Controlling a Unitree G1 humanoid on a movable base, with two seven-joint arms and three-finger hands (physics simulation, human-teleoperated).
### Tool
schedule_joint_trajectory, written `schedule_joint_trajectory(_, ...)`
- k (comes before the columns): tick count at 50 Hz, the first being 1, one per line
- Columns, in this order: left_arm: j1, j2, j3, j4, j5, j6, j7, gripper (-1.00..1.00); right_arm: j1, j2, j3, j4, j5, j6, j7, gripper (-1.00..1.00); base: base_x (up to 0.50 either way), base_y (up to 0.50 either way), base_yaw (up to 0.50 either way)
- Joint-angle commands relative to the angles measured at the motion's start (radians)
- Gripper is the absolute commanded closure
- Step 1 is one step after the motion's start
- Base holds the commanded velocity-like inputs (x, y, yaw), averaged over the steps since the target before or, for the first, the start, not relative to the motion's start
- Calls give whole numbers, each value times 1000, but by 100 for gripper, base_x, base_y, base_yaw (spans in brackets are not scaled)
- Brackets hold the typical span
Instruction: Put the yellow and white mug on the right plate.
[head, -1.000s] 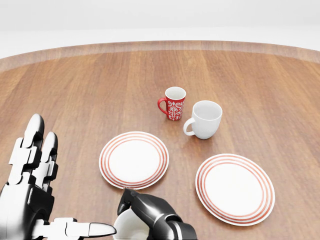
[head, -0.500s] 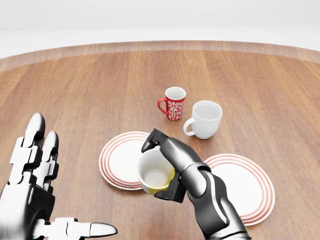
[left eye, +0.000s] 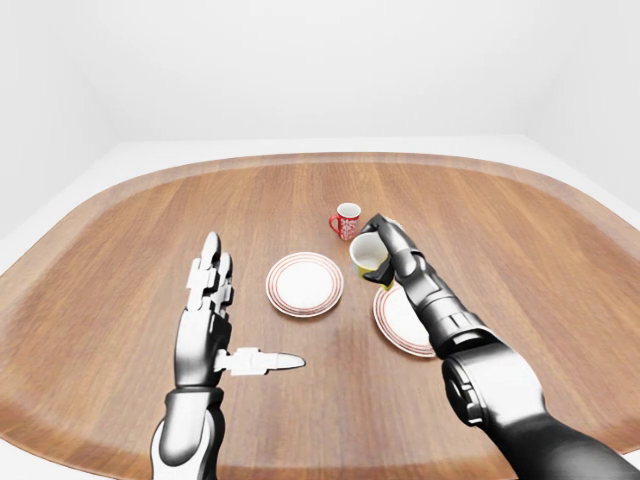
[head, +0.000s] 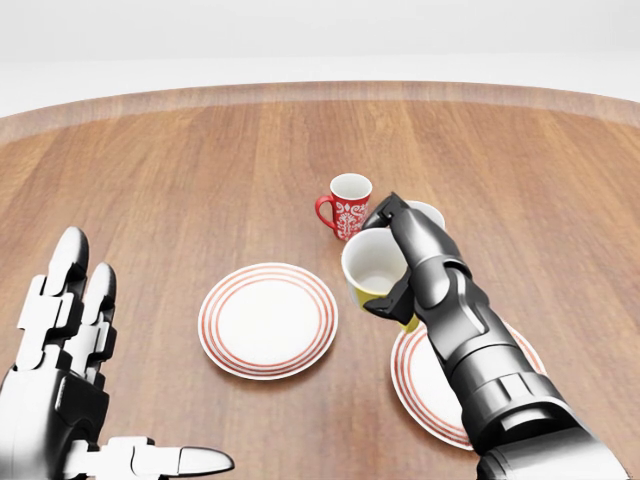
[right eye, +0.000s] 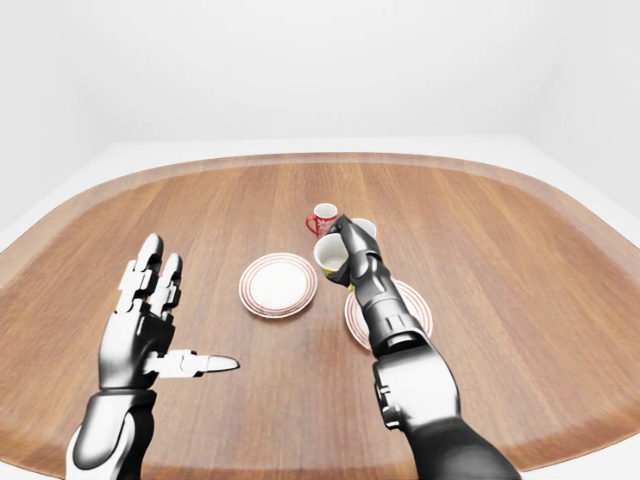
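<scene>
My right hand (head: 386, 262) is shut on the yellow and white mug (head: 372, 268) and holds it in the air, tilted with its mouth toward the camera. In the head view the mug hangs over the upper left edge of the right plate (head: 412, 388), a white plate with red rings. My right forearm hides much of that plate. My left hand (head: 140, 370) stands open and holds nothing at the lower left, well away from the mug.
A second red-ringed plate (head: 267, 318) lies left of the right one. A red patterned mug (head: 348, 206) stands above the plates, and a white mug (head: 432, 212) shows partly behind my right hand. All rest on a round wooden table (head: 150, 180).
My right hand has carried the mug up and to the right, from the head view's bottom edge past the left plate to the right plate's edge. The left hand has stayed still.
</scene>
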Motion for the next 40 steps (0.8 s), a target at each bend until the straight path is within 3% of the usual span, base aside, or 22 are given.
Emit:
schedule_joint_trajectory(1, 2, 0, 2, -7, -3, 0, -1, -100, -101, -42, -23, 165, 22, 8, -134, 100, 0, 0, 0)
schedule_joint_trajectory(12, -2, -1, 0, 3, -4, 0, -3, -100, -110, -64, -38, 195, -8, 35, -220, 100, 0, 0, 0)
schedule_joint_trajectory(19, 5, 0, 1, -11, -6, 0, -3, -100, -105, -74, -57, 208, -15, 35, -276, 100, 0, 0, 0)
schedule_joint_trajectory(29, 7, 0, 3, -15, -7, 0, -4, -100, -88, -77, -82, 216, 13, -34, -387, 100, 0, 0, 0)
schedule_joint_trajectory(36, 6, 0, -2, -15, -5, 0, -3, -100, -75, -85, -109, 220, 48, -55, -408, 100, 0, 0, 0)
schedule_joint_trajectory(37, 6, 0, -3, -17, -6, 0, -4, -100, -79, -86, -113, 218, 58, -44, -409, 100, 0, 0, 0)
schedule_joint_trajectory(38, 6, 0, -4, -16, -6, 0, -3, -100, -84, -89, -120, 212, 76, -62, -398, 100, 0, 0, 0)
schedule_joint_trajectory(40, 6, 0, -4, -16, -6, 0, -3, -100, -85, -89, -116, 213, 81, -63, -398, 100, 0, 0, 0)
